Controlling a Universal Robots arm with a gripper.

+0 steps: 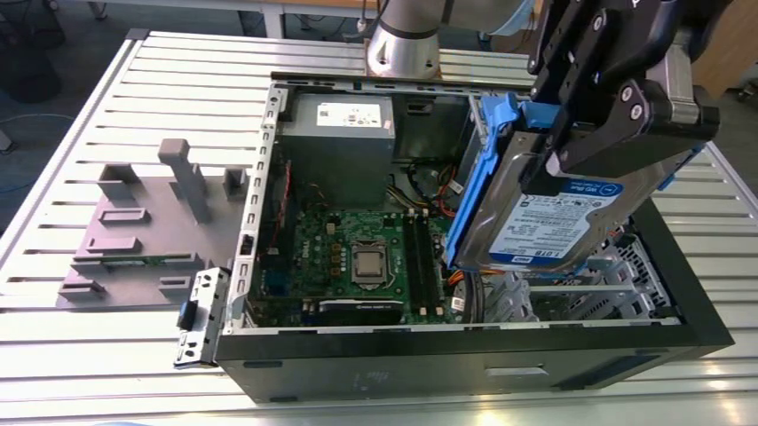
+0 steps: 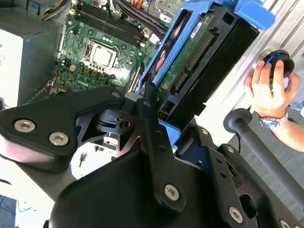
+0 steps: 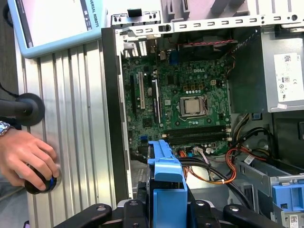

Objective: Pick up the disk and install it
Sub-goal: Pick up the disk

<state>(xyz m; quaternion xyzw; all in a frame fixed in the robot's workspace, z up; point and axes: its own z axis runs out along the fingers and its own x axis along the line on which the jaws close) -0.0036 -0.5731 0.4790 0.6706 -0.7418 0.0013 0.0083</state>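
Slatted metal table [image 1: 177,80] carries an open computer case [image 1: 474,355]. Over the case, toward the exterior view's right, the tool [image 1: 604,146] clamps the tilted disk [image 1: 556,222]. A hand [image 3: 26,154] rests on the table beside the case.

disk [image 1: 555,222]: silver metal, glossy blue plastic frame | pincer [image 1: 592,146]: matt black | table [image 1: 83,355]: ribbed bare metal

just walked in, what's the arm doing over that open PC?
The gripper is shut on the disk and holds it tilted in the air above the open computer case, toward the exterior view's right of the motherboard. The disk is not yet seated. In the first wrist view, a person's hand rests on a round black-and-blue knob on the table beside the case.
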